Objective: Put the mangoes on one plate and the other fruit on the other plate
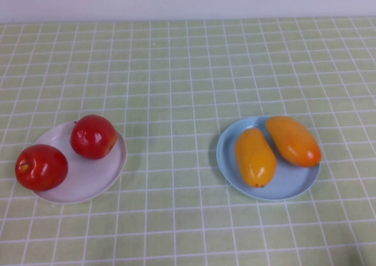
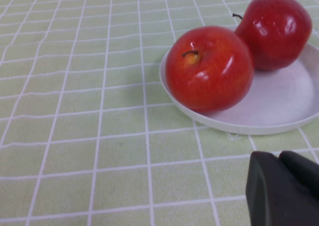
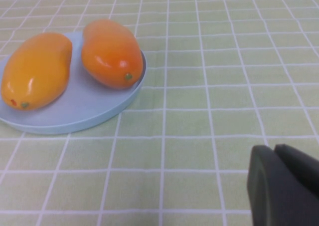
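mangoes (image 1: 276, 148) side by side on blue plate (image 1: 294, 187) | apples (image 1: 64, 151) on white plate (image 1: 94, 181) (one overhangs rim) | left gripper (image 2: 286, 188) near white plate, fingers together | right gripper (image 3: 286, 186) above worktop (image 1: 176, 90), fingers together

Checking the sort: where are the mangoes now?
Both mangoes lie side by side on the blue plate, on the right of the high view, apart from the apples.

Left pincer (image 2: 291, 193), right pincer (image 3: 289, 186) cropped; white plate (image 2: 279, 121) perhaps too.
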Motion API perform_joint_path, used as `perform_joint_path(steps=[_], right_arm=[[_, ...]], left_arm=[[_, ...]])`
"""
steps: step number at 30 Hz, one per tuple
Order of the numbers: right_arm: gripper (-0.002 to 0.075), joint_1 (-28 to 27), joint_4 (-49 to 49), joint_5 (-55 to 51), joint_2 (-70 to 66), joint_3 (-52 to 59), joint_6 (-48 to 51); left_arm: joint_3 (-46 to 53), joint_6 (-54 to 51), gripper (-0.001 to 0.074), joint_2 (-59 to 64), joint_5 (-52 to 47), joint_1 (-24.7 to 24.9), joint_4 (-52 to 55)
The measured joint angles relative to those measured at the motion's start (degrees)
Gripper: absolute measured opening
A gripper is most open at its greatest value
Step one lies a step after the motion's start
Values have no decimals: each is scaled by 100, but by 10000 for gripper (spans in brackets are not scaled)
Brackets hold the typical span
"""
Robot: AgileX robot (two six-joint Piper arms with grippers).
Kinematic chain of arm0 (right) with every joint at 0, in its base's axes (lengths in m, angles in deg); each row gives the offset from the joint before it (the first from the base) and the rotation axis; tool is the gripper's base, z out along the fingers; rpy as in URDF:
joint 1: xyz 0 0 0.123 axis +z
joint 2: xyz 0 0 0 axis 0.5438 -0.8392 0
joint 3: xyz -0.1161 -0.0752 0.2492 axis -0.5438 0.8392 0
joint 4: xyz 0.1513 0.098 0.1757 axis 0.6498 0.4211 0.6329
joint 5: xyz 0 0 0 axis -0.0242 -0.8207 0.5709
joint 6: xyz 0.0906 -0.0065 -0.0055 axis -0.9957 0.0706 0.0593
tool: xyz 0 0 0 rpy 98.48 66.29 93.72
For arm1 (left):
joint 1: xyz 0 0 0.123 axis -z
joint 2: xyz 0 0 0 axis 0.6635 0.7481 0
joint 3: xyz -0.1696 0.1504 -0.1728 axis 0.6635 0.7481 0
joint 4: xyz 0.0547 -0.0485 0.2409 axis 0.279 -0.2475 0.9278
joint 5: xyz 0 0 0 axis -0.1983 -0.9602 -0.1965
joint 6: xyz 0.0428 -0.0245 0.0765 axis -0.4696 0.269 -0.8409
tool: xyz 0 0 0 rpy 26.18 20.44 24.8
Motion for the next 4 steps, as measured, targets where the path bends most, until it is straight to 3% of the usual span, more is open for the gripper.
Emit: perform_joint_path(steps=[4], right_arm=[[-15, 0, 0, 0, 0, 0, 0]], left_arm=[[0, 0, 3, 0, 0, 0, 0]])
